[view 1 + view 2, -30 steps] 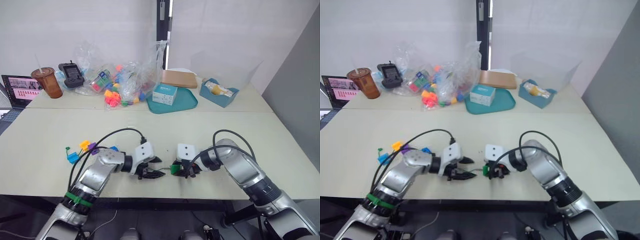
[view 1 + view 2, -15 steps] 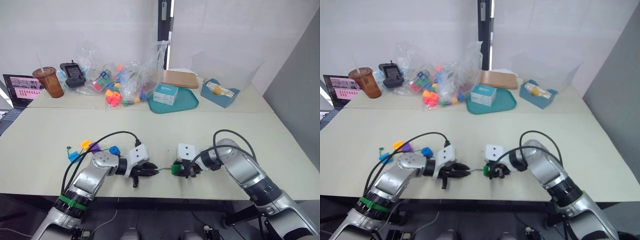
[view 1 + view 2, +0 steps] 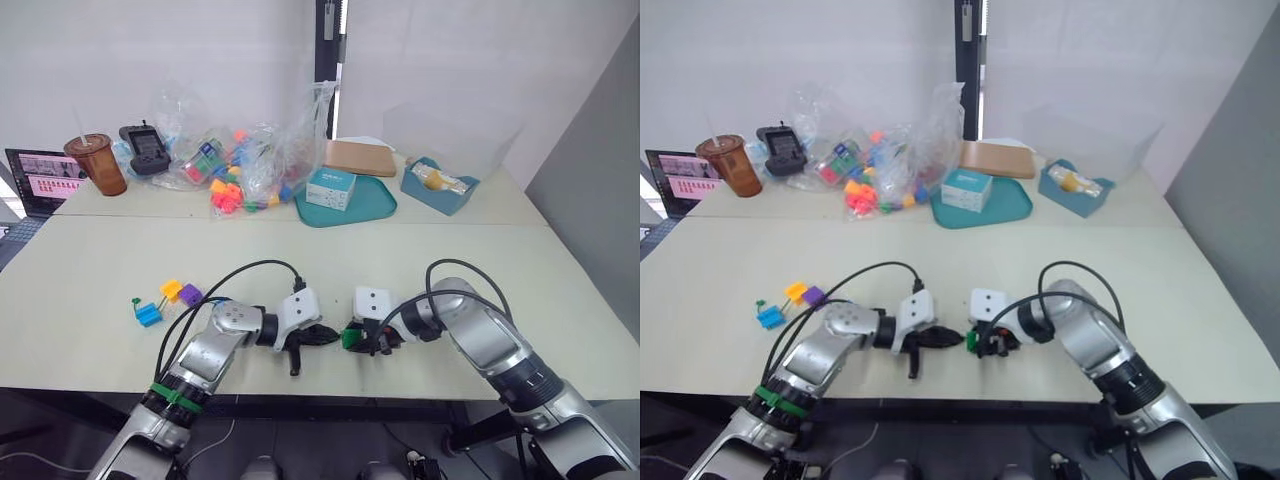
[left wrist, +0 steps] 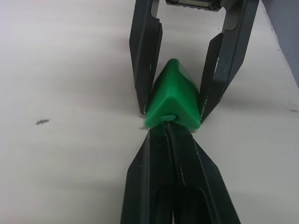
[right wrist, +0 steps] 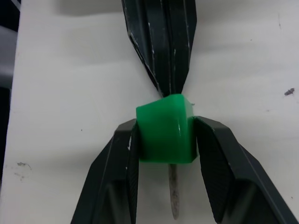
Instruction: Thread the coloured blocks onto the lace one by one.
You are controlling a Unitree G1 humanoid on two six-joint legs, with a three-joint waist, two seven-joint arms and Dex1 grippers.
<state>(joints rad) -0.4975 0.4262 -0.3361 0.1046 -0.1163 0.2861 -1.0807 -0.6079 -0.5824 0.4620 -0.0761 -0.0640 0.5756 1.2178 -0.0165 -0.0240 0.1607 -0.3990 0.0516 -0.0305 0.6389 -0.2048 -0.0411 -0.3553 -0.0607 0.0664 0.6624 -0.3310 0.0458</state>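
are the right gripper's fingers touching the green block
Touching. In the right wrist view, both fingers of the right gripper press flat against opposite sides of the green block, with no gap.

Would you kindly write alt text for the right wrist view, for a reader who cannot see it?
The right gripper clamps a green block between its two black fingers just above a pale table. The shut left gripper meets the block's far face, and the lace's thin dark tip pokes out of the near side.
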